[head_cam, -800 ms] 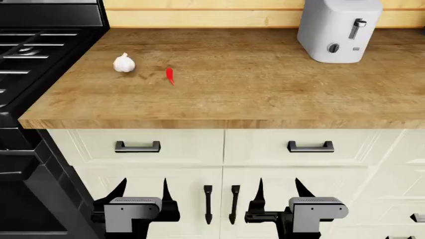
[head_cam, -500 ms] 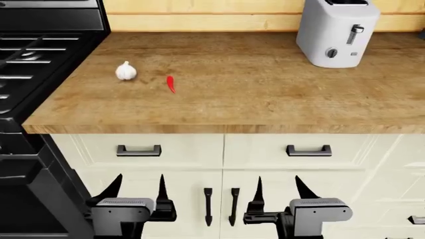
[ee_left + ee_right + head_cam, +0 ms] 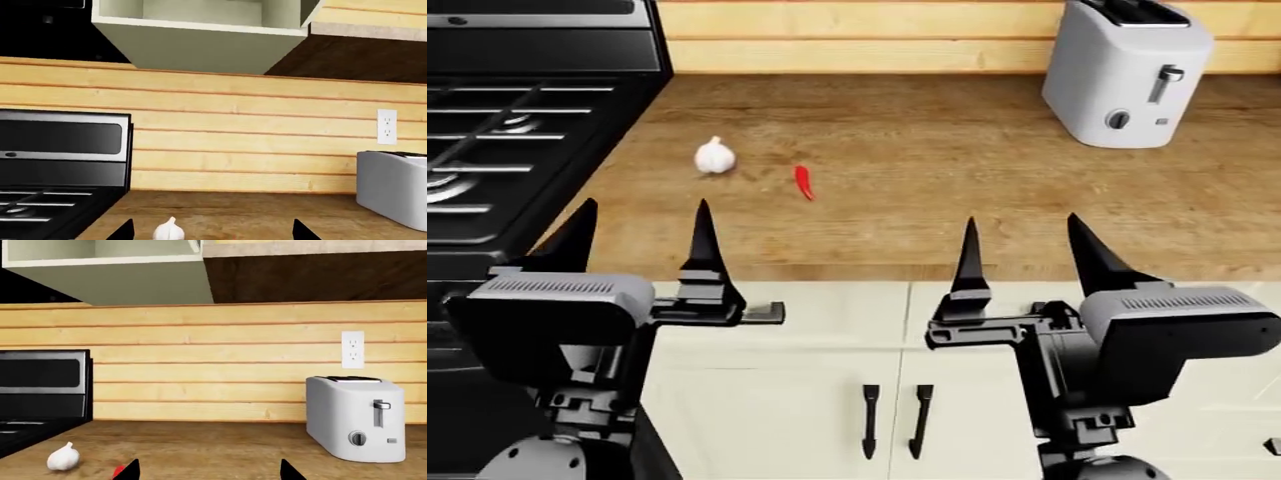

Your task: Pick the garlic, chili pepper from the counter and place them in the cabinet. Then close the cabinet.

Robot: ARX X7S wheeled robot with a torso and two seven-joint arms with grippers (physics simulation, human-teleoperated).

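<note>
The white garlic lies on the brown wood counter near the stove. The small red chili pepper lies just right of it. The garlic also shows in the left wrist view and the right wrist view; the chili pepper peeks out in the right wrist view. My left gripper is open and empty at the counter's front edge, short of the garlic. My right gripper is open and empty, further right. The wall cabinet hangs open above; it also shows in the right wrist view.
A black stove borders the counter on the left. A white toaster stands at the back right. Cream drawers and doors with black handles sit below the counter. A wall outlet is on the wooden backsplash.
Both grippers have risen from in front of the lower cabinet doors to counter height. The head view has shifted, so the garlic and chili pepper sit lower and further right in it.
</note>
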